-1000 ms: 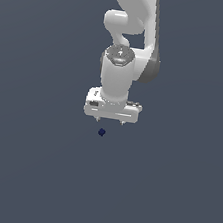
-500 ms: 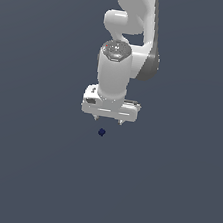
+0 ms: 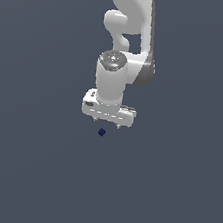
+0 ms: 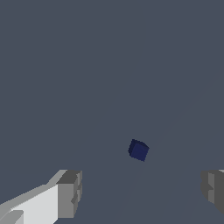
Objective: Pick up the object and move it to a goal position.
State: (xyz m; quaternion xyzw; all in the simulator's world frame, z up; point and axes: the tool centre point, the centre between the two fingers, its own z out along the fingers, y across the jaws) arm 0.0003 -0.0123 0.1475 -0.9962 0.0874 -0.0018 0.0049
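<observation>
Gripper (image 3: 107, 122) hangs mid-frame in the exterior view, fingers (image 4: 70, 194) spread wide, nothing pinched. The navy cube (image 3: 101, 132) lies just below it, apart, slightly toward the exterior view's left.

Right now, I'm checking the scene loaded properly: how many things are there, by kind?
Dark navy-blue cube: 1
White robot arm with its pincer, open above the cube: 1
Total: 2
</observation>
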